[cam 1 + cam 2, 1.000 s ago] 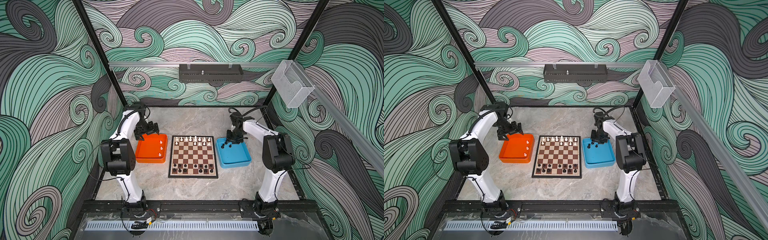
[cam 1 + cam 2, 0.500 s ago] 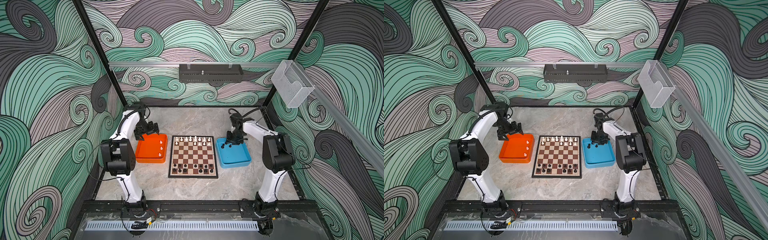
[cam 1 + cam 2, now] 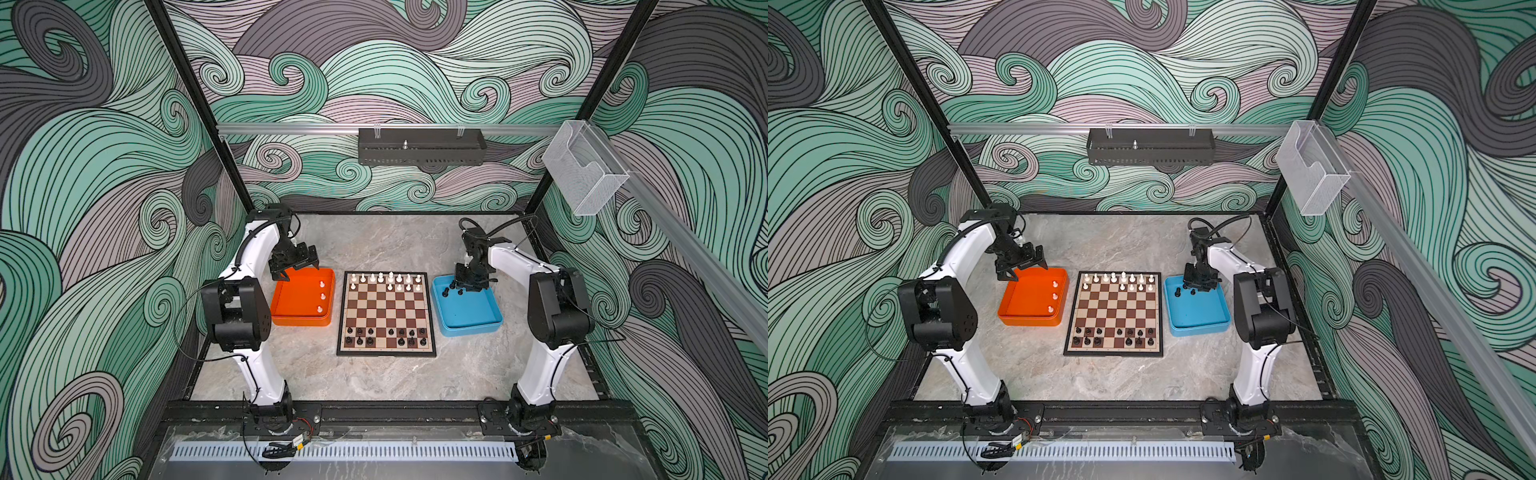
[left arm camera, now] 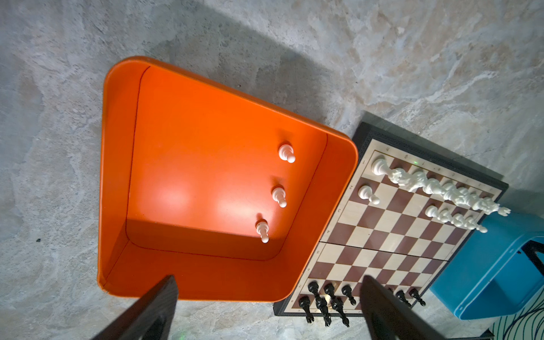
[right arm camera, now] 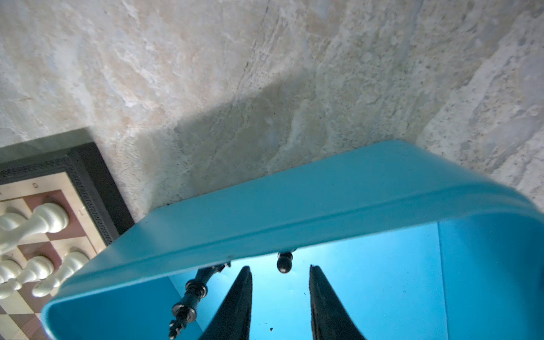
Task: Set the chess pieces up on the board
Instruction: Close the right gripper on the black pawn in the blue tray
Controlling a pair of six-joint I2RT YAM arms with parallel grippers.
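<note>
1. Chessboard (image 3: 386,313): brown and cream checks, cream margin, thin black frame; lies flat mid-bench between the two trays, close to each. The margin carries coordinate marks, too small to read
2. White chessmen (image 3: 385,277): stand on the board's two far rows. The far row is filled; the second holds one pawn at the left end and a cluster toward the right
3. Black chessmen (image 3: 386,336): stand on the two near rows, with gaps near the middle
4. Orange tray (image 3: 291,307): on the bench (image 3: 374,382) to the left of the board. It holds three white pawns (image 4: 279,195), upright in a line along the wall nearest the board
5. Blue tray (image 3: 469,320): on the bench to the right of the board. A few black pieces remain at its far end, among them a black pawn (image 5: 284,262) and a taller black piece (image 5: 191,294)
6. Left gripper (image 3: 297,266): jaws spread wide and empty, raised over the orange tray's far left corner
7. Right gripper (image 3: 1200,284): lowered into the far end of the blue tray, jaws part-way apart and clamping nothing. In the right wrist view the black pawn stands just off the fingertips (image 5: 245,273), untouched
8. Brands or labels: none legible on the trays, board or arms
</note>
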